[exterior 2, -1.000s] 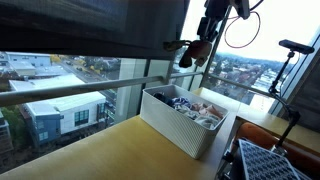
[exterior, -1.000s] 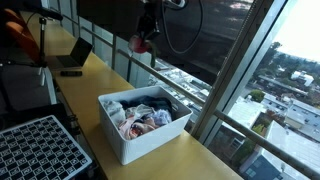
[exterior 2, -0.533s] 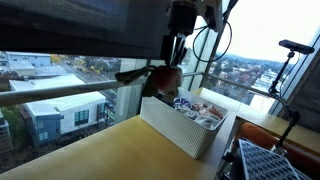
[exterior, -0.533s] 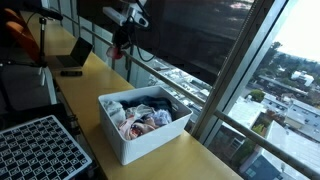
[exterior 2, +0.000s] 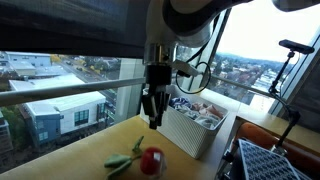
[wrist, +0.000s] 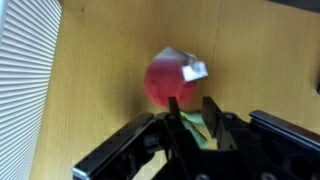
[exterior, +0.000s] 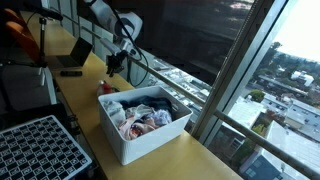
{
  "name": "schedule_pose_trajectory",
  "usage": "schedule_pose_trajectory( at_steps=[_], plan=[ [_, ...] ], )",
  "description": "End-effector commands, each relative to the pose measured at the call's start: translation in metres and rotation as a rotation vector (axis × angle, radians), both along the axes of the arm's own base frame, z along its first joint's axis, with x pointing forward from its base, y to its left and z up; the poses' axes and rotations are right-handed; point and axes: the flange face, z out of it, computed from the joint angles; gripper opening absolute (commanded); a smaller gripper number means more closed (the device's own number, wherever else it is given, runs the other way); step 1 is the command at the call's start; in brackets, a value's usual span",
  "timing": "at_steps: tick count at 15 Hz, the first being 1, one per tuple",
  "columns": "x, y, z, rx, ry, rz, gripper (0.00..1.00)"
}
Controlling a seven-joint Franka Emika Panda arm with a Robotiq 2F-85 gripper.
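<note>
A red round soft toy [exterior 2: 152,160] with green leaves [exterior 2: 120,163] lies on the wooden table [exterior 2: 80,155], just outside the near end of the white bin [exterior 2: 185,132]. My gripper [exterior 2: 151,122] hangs right above the toy, a short way clear of it and pointing down. In the wrist view the red toy [wrist: 163,82] with its white tag [wrist: 193,70] sits just beyond the fingertips [wrist: 173,106]. The gripper [wrist: 192,108] stands slightly open, with the green leaf [wrist: 200,128] showing in the narrow gap below. In an exterior view the gripper [exterior: 112,68] is beside the bin's far end.
The white bin [exterior: 128,143] holds several cloth items. A black grid tray [exterior: 38,148] lies by the table's edge, also seen as the grid tray [exterior 2: 272,163]. A laptop [exterior: 72,58] sits farther along. The window rail [exterior 2: 60,92] and glass border the table.
The arm swung from high above the bin down to the table beside it. The red toy, carried shut in the jaws before, now lies on the table below the parted fingers.
</note>
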Motion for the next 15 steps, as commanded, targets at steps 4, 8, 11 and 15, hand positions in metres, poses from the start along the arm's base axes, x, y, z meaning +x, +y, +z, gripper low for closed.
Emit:
schedule_pose_trajectory(
  at_steps=[4,8,11,15],
  plan=[
    [0.006,-0.038,0.071,-0.127,-0.146,0.05,0.84],
    [0.026,-0.137,0.106,-0.252,-0.261,0.018,1.0],
    [0.045,-0.198,0.109,-0.294,-0.324,0.04,1.0],
    [0.072,-0.241,0.077,-0.272,-0.391,0.025,1.0]
  ],
)
